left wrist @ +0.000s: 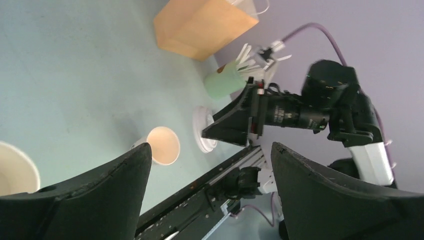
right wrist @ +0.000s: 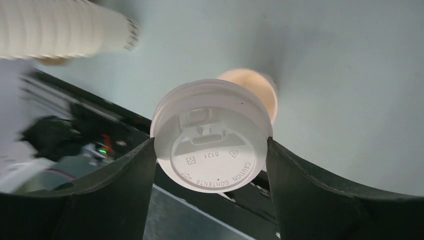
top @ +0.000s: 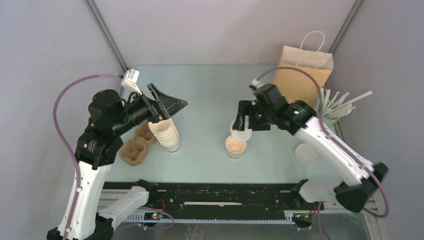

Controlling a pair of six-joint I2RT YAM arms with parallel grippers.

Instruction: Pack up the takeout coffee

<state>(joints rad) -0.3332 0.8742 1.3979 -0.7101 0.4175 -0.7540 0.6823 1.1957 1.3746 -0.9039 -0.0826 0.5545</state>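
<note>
So the right hand is gripping a white lid by its rim, one finger on each side. It's hovering it over the open cup, which is sitting low and centre in the overhead shot on the pale green worktop. No lid on it yet, so the takeout coffee isn't really assembled, let alone packed.

In the right wrist view the cup's tan inside is peeking out past the lid's upper right edge. To me that's saying the two aren't lined up, though the camera angle could be fooling me. Doing this step well probably means:
- centring the lid over the cup mouth before going down
- keeping it level so the rim is seating all the way round instead of catching on one side
- pressing gently, since a light empty paper cup is likely going to tip or squash

The left hand is hanging wide open with nothing in it, up by the stack of cups at centre left. It looks free to steady the cup if needed. The paper bag is waiting at the upper right.

Writing-wise, the lid is showing embossed "CAUTION CONTENTS HOT" along its edge plus "0121". There are a couple of tiny symbols next to that which are too small to make out. Not seeing any brand on the cup or bag.
</note>
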